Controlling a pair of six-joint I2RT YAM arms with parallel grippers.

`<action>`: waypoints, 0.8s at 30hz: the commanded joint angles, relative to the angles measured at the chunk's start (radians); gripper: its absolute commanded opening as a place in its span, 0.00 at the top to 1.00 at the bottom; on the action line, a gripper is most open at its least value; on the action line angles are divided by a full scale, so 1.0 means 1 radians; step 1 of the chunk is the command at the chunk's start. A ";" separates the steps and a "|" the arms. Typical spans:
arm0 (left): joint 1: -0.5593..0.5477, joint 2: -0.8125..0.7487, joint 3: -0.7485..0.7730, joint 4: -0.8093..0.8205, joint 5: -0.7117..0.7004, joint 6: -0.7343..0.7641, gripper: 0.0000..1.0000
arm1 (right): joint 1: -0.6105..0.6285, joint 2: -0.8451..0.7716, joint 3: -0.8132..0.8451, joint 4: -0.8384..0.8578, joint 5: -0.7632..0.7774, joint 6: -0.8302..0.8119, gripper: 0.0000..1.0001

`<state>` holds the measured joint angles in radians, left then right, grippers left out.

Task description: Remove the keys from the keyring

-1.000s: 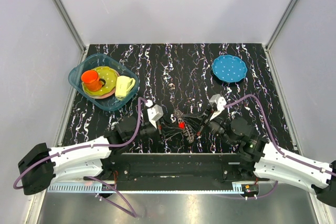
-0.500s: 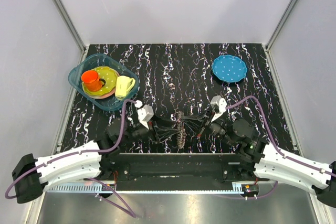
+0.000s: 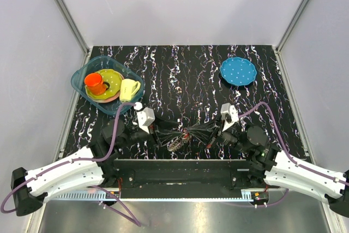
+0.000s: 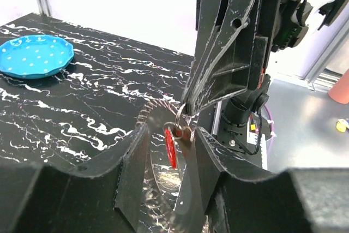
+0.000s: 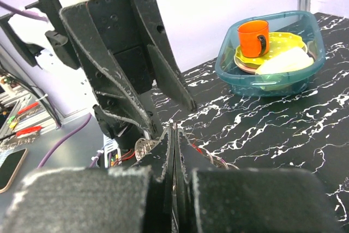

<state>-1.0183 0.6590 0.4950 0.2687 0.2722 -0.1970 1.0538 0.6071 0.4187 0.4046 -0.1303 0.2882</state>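
The keyring (image 3: 177, 143), a dark grey loop with a bristly rim, hangs between my two grippers near the table's front edge. In the left wrist view its toothed rim (image 4: 146, 129) runs between my left fingers. A small red key (image 4: 170, 148) hangs there from a thin wire ring. My left gripper (image 3: 162, 133) (image 4: 169, 137) is partly closed around the rim and the key. My right gripper (image 3: 211, 131) (image 5: 174, 130) faces it, with its jaws pressed together on the thin wire ring (image 4: 183, 115). Wire loops (image 5: 139, 149) show beside its fingers.
A blue dotted plate (image 3: 238, 71) lies at the back right. A teal tub (image 3: 82, 75) at the back left holds an orange cup (image 3: 95, 83), a yellow plate and a cream cup (image 3: 129, 89). The table's front edge is just in front of both grippers.
My left gripper has drawn back to the left, and the keyring has followed it left and tilted. The right gripper has shifted slightly. The red key now shows less from above.
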 commanded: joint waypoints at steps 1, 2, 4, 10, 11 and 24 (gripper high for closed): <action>0.017 0.028 0.080 -0.009 0.108 0.030 0.58 | -0.002 -0.024 -0.006 0.132 -0.068 -0.004 1.00; 0.018 0.028 0.091 -0.013 0.139 0.030 0.59 | 0.000 -0.026 -0.006 0.132 -0.069 -0.004 1.00; 0.032 0.028 0.102 -0.020 0.180 0.030 0.59 | -0.002 -0.030 -0.006 0.125 -0.069 -0.012 1.00; 0.052 0.071 0.155 -0.081 0.274 0.036 0.56 | -0.002 -0.029 0.003 0.105 -0.086 -0.046 1.00; 0.058 0.080 0.162 -0.083 0.282 0.030 0.56 | -0.002 -0.024 0.002 0.103 -0.091 -0.053 1.00; 0.179 0.149 0.149 0.018 0.439 -0.056 0.62 | -0.011 0.048 0.046 0.060 -0.180 -0.178 1.00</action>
<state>-0.8619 0.8066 0.6239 0.2127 0.6300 -0.2298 1.0527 0.6525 0.4053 0.4129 -0.2573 0.1452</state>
